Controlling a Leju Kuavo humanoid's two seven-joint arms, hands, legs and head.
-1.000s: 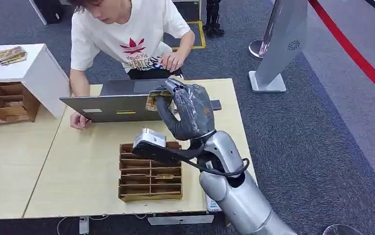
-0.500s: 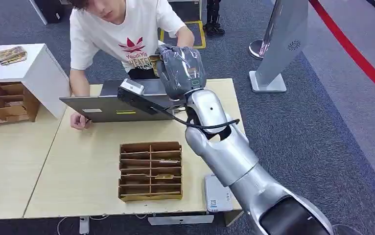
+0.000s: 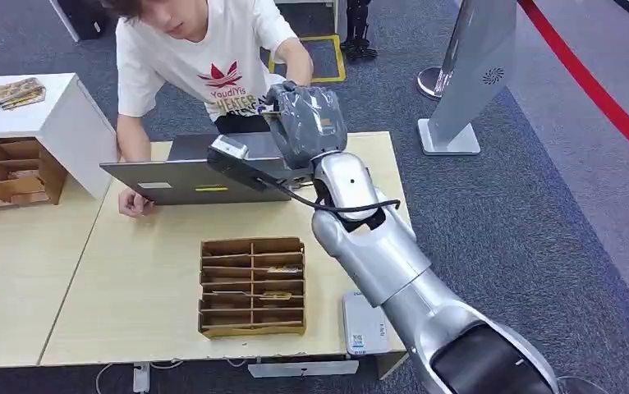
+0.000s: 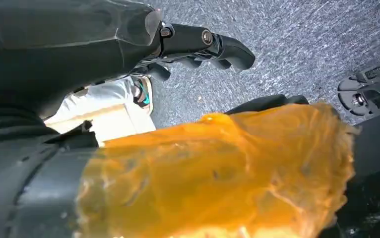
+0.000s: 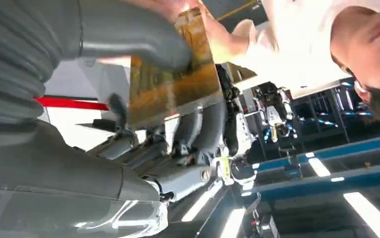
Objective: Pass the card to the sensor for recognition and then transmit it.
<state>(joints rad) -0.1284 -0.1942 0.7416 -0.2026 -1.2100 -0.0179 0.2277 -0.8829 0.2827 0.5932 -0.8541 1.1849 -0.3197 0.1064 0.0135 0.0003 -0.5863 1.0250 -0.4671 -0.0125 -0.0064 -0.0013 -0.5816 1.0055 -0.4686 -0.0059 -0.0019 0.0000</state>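
Observation:
My right hand (image 3: 307, 123) is raised over the far table edge, reaching toward the person (image 3: 204, 49) behind the laptop (image 3: 192, 176). It pinches a yellowish-brown card (image 5: 178, 84) under its thumb (image 5: 128, 39). The person's fingers (image 5: 215, 37) touch the card's far edge. The white sensor (image 3: 366, 324) lies at the table's near right edge, well behind my hand. My left hand (image 4: 198, 42) hangs over grey carpet, its dark fingers apart and holding nothing, with a blurred orange wrapping (image 4: 218, 173) close to the camera.
A brown cardboard slot organizer (image 3: 252, 287) sits in the middle of the wooden table (image 3: 130, 279). A second organizer (image 3: 11, 172) and a white box (image 3: 57, 115) stand at the left. A grey kiosk (image 3: 471, 74) stands on the carpet at the right.
My right arm has carried the card past the laptop, toward the person. The person's hand has come to the card.

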